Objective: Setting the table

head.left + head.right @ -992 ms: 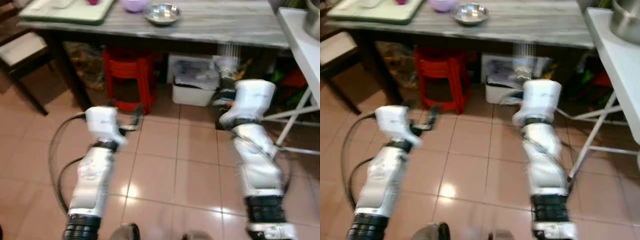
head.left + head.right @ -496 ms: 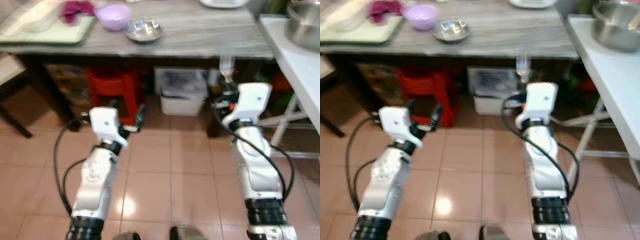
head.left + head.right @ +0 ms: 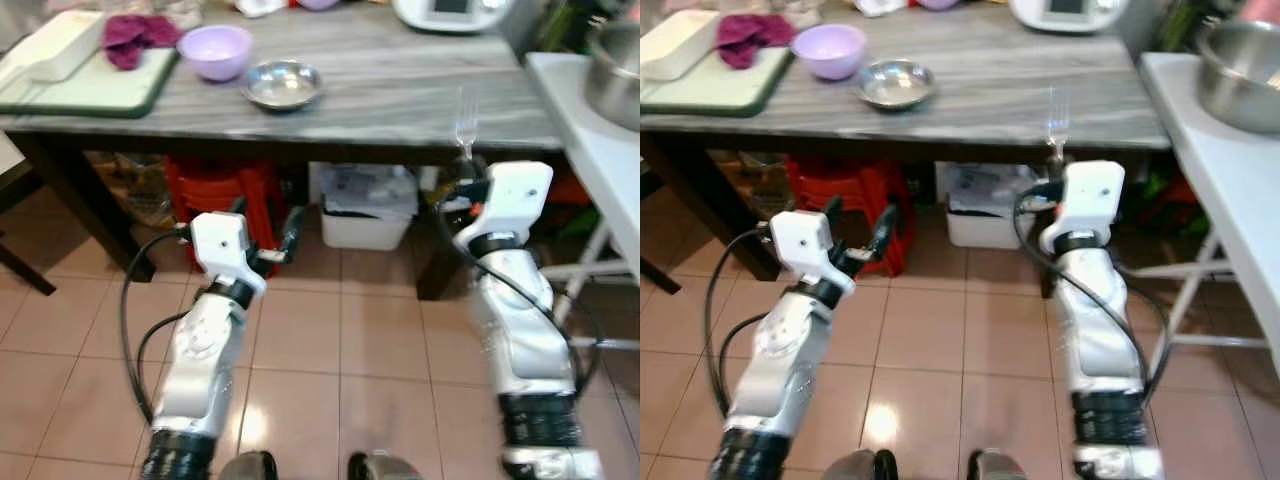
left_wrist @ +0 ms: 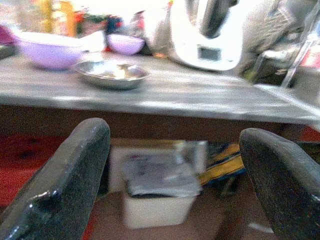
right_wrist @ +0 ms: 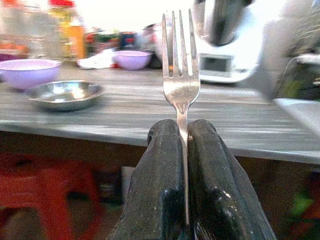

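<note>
My right gripper (image 5: 182, 135) is shut on a silver fork (image 5: 180, 75), tines pointing up; the fork (image 3: 465, 125) stands just before the front edge of the grey wooden table (image 3: 400, 95). On the table sit a steel bowl (image 3: 283, 84) and a lilac bowl (image 3: 214, 49), with a second lilac bowl (image 4: 125, 43) farther back. My left gripper (image 3: 270, 235) is open with nothing between its fingers, held in front of the table, higher than its top. A green tray (image 3: 80, 85) at the table's left end carries a white dish (image 3: 55, 45) and a magenta cloth (image 3: 135, 30).
A white kitchen appliance (image 3: 455, 10) stands at the table's back right. Under the table are a red plastic stool (image 3: 225, 190) and a white bin (image 3: 370, 205). A white side table (image 3: 1220, 170) with a large steel pot (image 3: 1240, 65) stands on the right. The floor is tiled.
The camera has come closer to the table and tilted up, so more of the tabletop shows. Both arms keep their poses; the right gripper still holds the fork.
</note>
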`<state>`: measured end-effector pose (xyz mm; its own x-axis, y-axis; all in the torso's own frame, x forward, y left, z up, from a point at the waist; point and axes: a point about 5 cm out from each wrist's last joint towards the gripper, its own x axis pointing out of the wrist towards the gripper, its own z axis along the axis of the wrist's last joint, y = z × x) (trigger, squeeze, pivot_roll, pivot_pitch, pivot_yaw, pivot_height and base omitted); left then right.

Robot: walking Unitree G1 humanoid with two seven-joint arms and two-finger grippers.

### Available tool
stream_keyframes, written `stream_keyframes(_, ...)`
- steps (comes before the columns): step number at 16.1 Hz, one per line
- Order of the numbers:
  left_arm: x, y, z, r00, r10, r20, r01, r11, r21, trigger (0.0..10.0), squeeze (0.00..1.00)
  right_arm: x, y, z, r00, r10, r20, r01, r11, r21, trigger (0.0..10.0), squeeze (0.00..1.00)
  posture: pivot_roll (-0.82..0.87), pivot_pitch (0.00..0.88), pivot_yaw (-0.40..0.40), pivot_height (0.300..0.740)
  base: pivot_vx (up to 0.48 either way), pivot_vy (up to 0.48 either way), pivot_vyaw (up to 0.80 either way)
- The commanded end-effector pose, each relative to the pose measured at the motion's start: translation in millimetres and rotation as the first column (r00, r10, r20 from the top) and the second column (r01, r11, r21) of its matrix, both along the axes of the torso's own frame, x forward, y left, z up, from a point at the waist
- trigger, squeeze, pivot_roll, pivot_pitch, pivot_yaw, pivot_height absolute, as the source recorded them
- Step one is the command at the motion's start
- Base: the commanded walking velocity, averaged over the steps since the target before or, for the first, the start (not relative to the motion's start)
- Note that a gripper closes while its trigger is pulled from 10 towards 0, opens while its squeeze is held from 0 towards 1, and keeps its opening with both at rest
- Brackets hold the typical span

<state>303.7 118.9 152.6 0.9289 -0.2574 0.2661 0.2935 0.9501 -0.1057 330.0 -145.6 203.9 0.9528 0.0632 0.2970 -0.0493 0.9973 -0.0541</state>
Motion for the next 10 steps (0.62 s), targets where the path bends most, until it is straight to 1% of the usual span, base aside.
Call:
stream_keyframes(1,-0.9,-2.7,1.3,1.0,-0.013,0.005,0.013,1.0,-0.003,10.0,0.0,-0.3,-5.4,1.0,1.0,-0.018,0.004,0.018,1.0,-0.002,10.0,0.0,-0.16,0.211,0.002,0.74,0.371,0.0,0.0)
stream_keyframes(10,-1.2,-4.3,1.6,1.0,-0.022,0.005,0.022,1.0,0.0,10.0,0.0,-1.0,-5.4,-1.1,1.0,-0.021,-0.001,0.021,1.0,0.0,10.0,0.0,-0.16,0.213,0.006,0.74,0.376,0.0,0.0)
